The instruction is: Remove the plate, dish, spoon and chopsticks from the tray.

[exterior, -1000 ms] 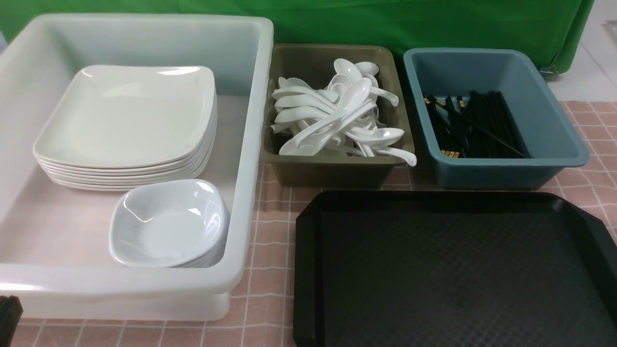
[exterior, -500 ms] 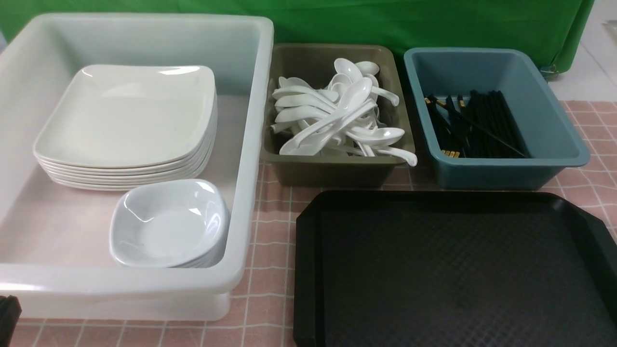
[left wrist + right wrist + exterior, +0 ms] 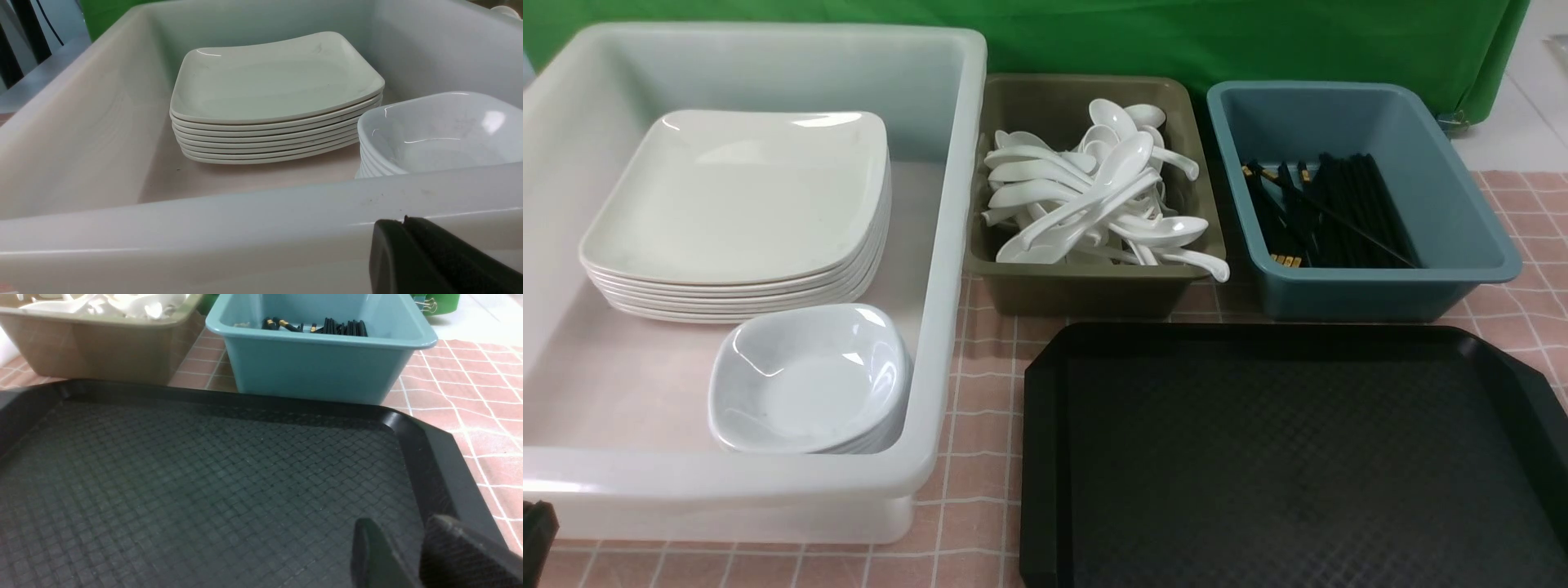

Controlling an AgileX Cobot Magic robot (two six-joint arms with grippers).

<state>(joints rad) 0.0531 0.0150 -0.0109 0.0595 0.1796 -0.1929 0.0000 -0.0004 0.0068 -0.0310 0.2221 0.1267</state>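
no object has moved since the earlier frames; scene is static. tray (image 3: 1290,457) sits near right on the tabletop (image 3: 980,384), floor bare in the front and right wrist views, nothing left on it as far as they show. top plate (image 3: 739,196) is on the plate stack in the far half of the white bin (image 3: 956,245) on the left, small dishes (image 3: 809,380) stacked in its near corner. spoons (image 3: 1094,196) piled in the olive tub (image 3: 1086,294), far centre. chopsticks (image 3: 1327,212) lie in the blue tub (image 3: 1388,286), far right.

left gripper (image 3: 404,228) parked just outside the bin's near wall, fingers pressed together, holding nothing. right gripper (image 3: 408,539) hovers over the tray's near right corner, jaws partly spread, a visible gap, nothing between them.

my read: task looks done, all four item types are in containers. only retract left, if anything.
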